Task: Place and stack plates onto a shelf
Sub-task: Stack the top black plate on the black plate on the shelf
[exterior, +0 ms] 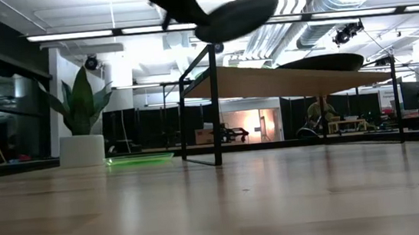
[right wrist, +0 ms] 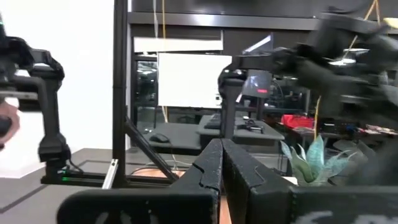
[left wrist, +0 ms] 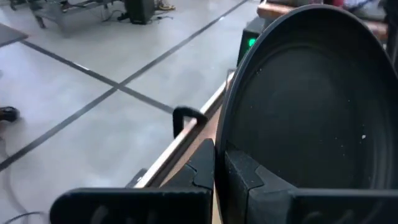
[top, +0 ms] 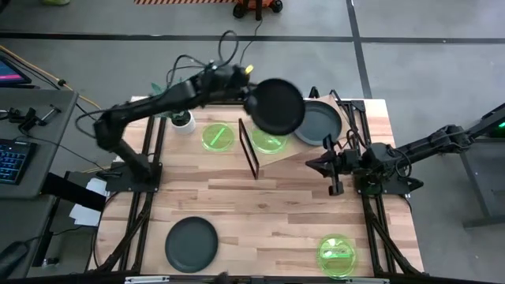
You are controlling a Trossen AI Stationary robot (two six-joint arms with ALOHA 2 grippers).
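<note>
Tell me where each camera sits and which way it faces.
High: overhead, straight down on the shelf, both arms.
Low: tabletop height, level under the shelf.
Left wrist: past the left claw shut on a dark grey plate.
Right wrist: past the shut right claw into the room.
Shared: high and low views show that plate.

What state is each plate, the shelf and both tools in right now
Held grey plate: lifted above the shelf, gripped at its rim.
Left tool: shut on the held grey plate.
Right tool: shut, empty, beside the shelf.
Shelf: tilted, bearing two plates.
Grey plate on shelf: resting.
Grey plate near front: on the table.
Three green plates: two on the table, one on the shelf.
</note>
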